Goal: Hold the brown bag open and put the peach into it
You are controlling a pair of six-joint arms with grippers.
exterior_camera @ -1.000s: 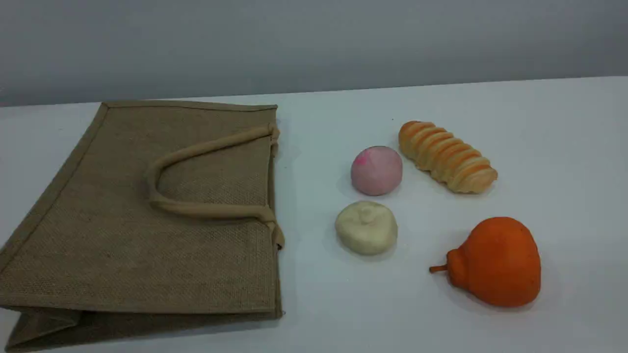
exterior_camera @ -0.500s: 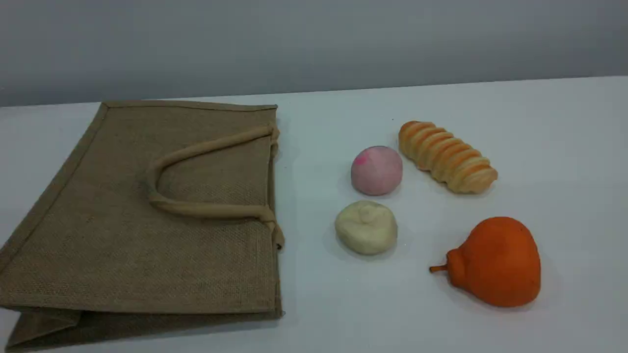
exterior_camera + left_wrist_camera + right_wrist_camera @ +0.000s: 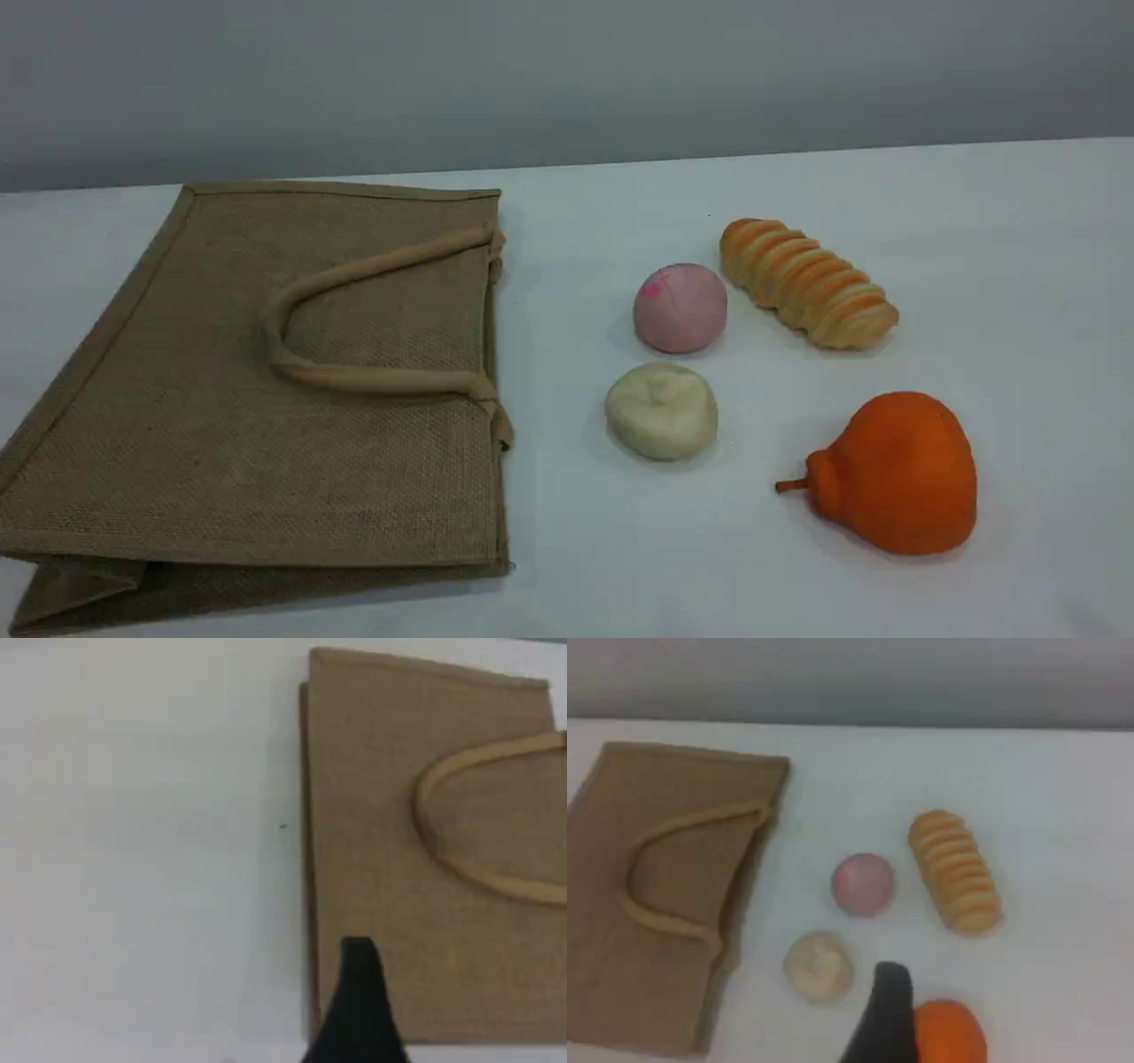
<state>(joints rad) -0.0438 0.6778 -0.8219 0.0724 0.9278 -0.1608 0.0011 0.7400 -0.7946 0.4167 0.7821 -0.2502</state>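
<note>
The flat tan-brown woven jute bag (image 3: 257,381) lies left of the pale-pink round peach (image 3: 679,307) on the white table (image 3: 974,266). Only the wrist views show a dark fingertip of the left gripper (image 3: 359,1010) and the right gripper (image 3: 881,1014), both wide apart and empty.

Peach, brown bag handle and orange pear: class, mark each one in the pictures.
peach (image 3: 679,308), scene view, centre of its pink skin
brown bag handle (image 3: 372,379), scene view, near strand of the beige loop
orange pear (image 3: 899,474), scene view, middle of its body
</note>
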